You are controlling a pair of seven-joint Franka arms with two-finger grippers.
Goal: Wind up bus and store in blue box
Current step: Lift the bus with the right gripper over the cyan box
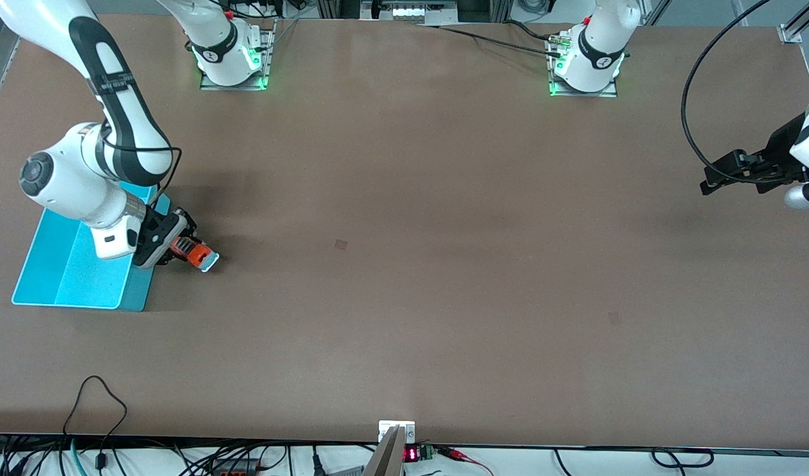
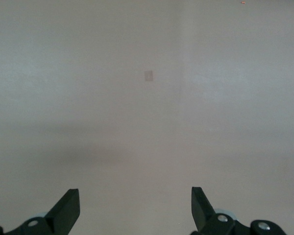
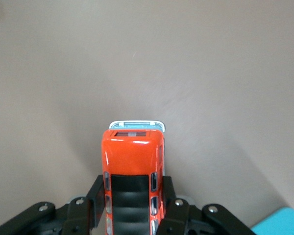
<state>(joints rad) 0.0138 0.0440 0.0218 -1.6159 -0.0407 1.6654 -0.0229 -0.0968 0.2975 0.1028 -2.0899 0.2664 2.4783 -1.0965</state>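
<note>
The small orange toy bus (image 1: 196, 254) with a white front and dark roof hangs above the table, just beside the blue box (image 1: 67, 277) at the right arm's end. My right gripper (image 1: 176, 250) is shut on the bus, its fingers (image 3: 96, 196) pressed on both sides; the right wrist view shows the bus (image 3: 132, 166) from above, nose pointing away from the wrist. A corner of the blue box (image 3: 284, 223) shows there too. My left gripper (image 1: 712, 182) waits in the air at the left arm's end, open and empty, fingers (image 2: 68, 208) wide apart.
The right arm's wrist and elbow hang over the blue box's farther part. Small dark marks (image 1: 340, 244) dot the brown table. Cables and a small device (image 1: 397, 439) lie along the table's near edge.
</note>
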